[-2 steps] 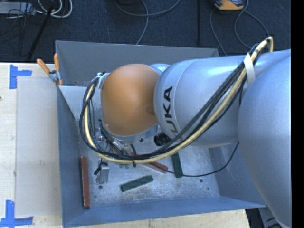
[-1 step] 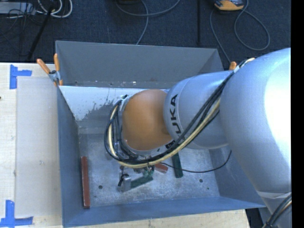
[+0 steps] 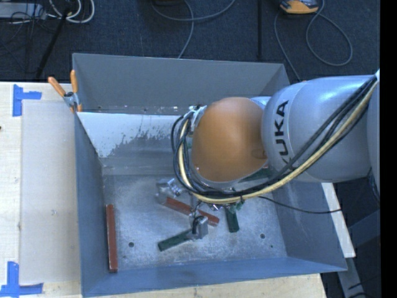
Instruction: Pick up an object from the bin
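Pincer (image 3: 198, 225) of the grey KUKA arm sits low over the bin floor, a little toward six o'clock of centre. Its tip is at the upper end of a dark green flat stick (image 3: 177, 241) that runs off toward eight o'clock. Whether the pincer is spread or pressed together cannot be told from where I stand, and nothing can be seen gripped. Well apart at nine o'clock, a long reddish-brown wooden bar (image 3: 111, 238) lies along the left wall of the grey metal bin (image 3: 90, 197). Just past the pincer, at eleven o'clock, a slim reddish-brown stick (image 3: 183, 206) lies slantwise, with a short dark green piece (image 3: 232, 220) at three o'clock. Farther back is a small pale grey scrap (image 3: 166, 188), then the round orange wrist cover (image 3: 226, 138) looming over all. The step looks like settling for the grasp, with the green stick the likely pick. Next, by my reckoning, come a firm close on its end and a straight lift, minding the slim stick close by.
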